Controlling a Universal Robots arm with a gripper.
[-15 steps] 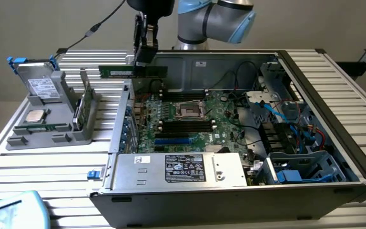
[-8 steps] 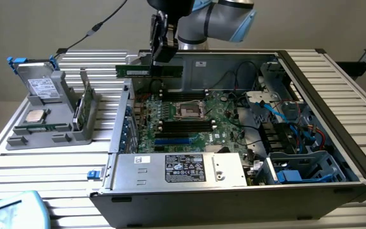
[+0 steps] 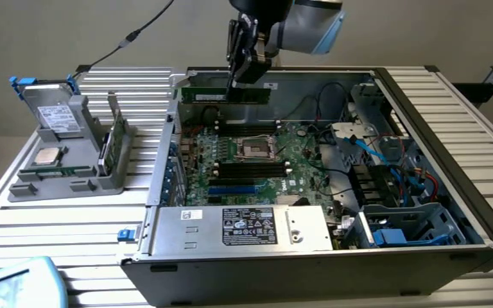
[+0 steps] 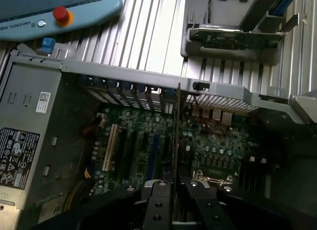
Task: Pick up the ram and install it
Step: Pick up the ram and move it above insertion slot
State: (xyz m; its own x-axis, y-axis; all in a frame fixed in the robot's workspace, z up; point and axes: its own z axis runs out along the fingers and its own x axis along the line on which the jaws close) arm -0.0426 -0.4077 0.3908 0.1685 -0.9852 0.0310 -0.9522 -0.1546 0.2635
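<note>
The gripper (image 3: 248,79) (image 4: 175,188) is clenched on the ram (image 3: 208,95) (image 4: 177,131), its two fingers (image 4: 157,200) pinching the thin green stick from both flat sides. In the exterior view the grip sits near the ram's middle, so about as much of the stick juts out to that view's left as to its right. The ram hangs on edge with its long side level, up in the air over the far part of the open case (image 3: 315,276) (image 4: 124,71) and not touching anything below it. In the wrist view it shows edge-on as a thin line running out from between the fingers, over the motherboard (image 3: 268,183) (image 4: 143,145). Under it on the board lie rows of dark slots (image 3: 246,128), then the socket (image 3: 255,149), then more slots nearer the camera. At the near end of the case sits the silver power supply (image 3: 238,228) (image 4: 25,141). Outside the case, on the exterior view's left, a grey tray (image 3: 67,183) rests on the slatted table (image 3: 58,231); it carries a silver drive (image 3: 58,117), a square processor (image 3: 49,156) and a card (image 3: 110,144) (image 4: 237,37) standing on edge. A pendant (image 4: 49,7) with a red button (image 4: 61,14) lies on the table beside the case.
</note>
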